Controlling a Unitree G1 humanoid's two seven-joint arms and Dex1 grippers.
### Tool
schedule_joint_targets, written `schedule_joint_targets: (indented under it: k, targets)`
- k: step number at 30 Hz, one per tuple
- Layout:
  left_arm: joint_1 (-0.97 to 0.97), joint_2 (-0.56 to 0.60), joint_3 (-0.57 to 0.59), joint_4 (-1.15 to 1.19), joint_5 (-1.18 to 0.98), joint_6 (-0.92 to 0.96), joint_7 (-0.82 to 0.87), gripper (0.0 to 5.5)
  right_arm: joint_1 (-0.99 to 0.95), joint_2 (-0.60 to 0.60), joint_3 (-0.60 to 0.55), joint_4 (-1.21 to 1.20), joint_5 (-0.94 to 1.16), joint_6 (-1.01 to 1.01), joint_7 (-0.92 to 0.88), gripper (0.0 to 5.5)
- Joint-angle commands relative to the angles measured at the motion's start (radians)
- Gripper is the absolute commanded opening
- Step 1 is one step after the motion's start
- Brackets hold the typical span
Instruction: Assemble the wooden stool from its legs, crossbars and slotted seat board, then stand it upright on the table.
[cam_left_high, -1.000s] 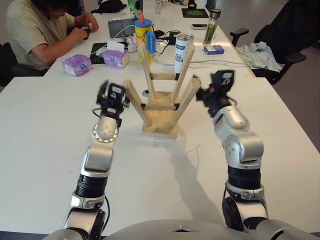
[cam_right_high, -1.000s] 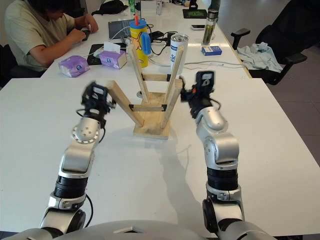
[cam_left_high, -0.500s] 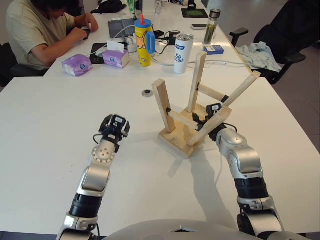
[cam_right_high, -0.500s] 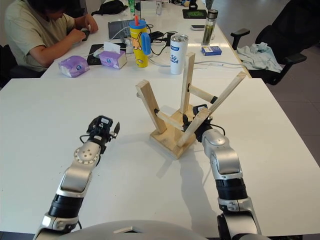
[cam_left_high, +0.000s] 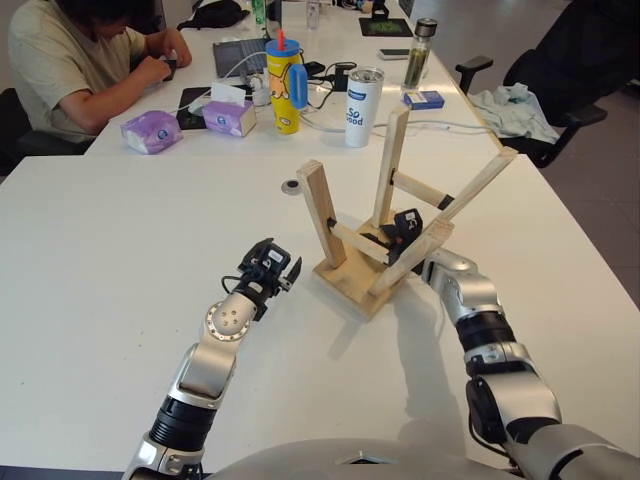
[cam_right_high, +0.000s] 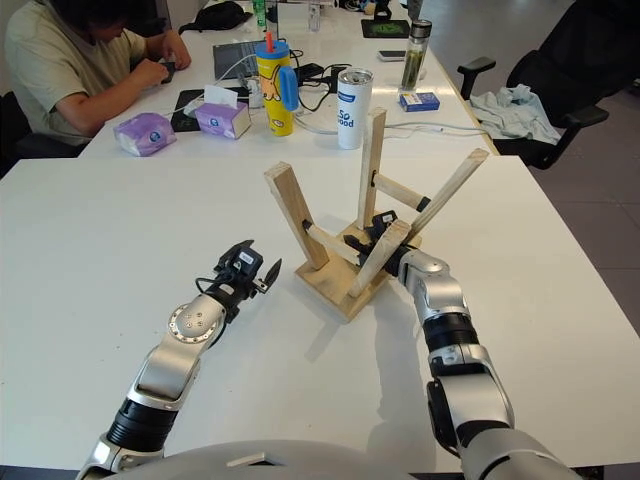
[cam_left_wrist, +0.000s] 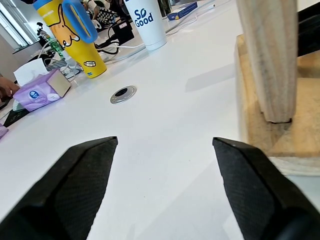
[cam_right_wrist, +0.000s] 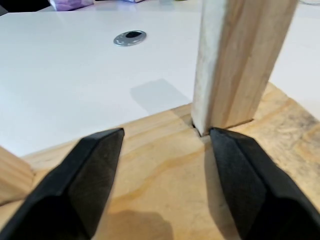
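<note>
The wooden stool (cam_left_high: 360, 285) lies upside down and turned at an angle on the white table, its seat board (cam_right_high: 340, 292) at the bottom and its legs (cam_left_high: 392, 160) pointing up with the crossbars (cam_left_high: 420, 188) fitted. My right gripper (cam_left_high: 392, 232) sits low among the legs, open just above the seat board (cam_right_wrist: 165, 170), with one leg's foot (cam_right_wrist: 240, 55) straight ahead of it. My left gripper (cam_left_high: 283, 272) hovers open over the table just left of the stool, facing a leg (cam_left_wrist: 267, 55) and the board's edge (cam_left_wrist: 260, 135).
A metal grommet (cam_left_high: 292, 186) is set in the table behind the stool. Along the far edge stand a yellow cup (cam_left_high: 285, 85), a white tumbler (cam_left_high: 362, 92) and tissue packs (cam_left_high: 153, 130). An office chair (cam_left_high: 560, 70) stands at the back right.
The stool has shifted right and nearer and is now turned at an angle. My right gripper dropped in among its legs. The left gripper came down, then moved right toward the stool.
</note>
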Motion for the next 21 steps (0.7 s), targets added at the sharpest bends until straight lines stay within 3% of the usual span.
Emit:
schedule_joint_targets:
  k: [1, 8, 13, 17, 21]
  targets:
    - [0.001, 0.029, -0.015, 0.01, -0.021, 0.0, -0.061, 3.58, -0.07, 0.028, 0.055, 0.326, -0.076, -0.06, 0.104, 3.2]
    - [0.032, 0.062, -0.079, -0.029, -0.092, -0.048, -0.209, 3.58, -0.201, 0.029, -0.009, 0.407, -0.054, -0.311, 0.172, 3.2]
    - [0.054, 0.098, -0.082, -0.035, -0.167, -0.095, -0.308, 3.58, -0.232, 0.011, -0.042, 0.302, -0.028, -0.392, 0.195, 3.2]
    - [0.055, 0.099, -0.1, -0.025, -0.189, -0.143, -0.338, 3.58, -0.226, 0.001, -0.063, 0.151, -0.004, -0.378, 0.209, 3.2]
    - [-0.005, 0.059, -0.14, 0.072, -0.167, -0.225, -0.33, 3.58, -0.166, -0.034, -0.061, -0.122, 0.051, -0.231, 0.24, 3.2]
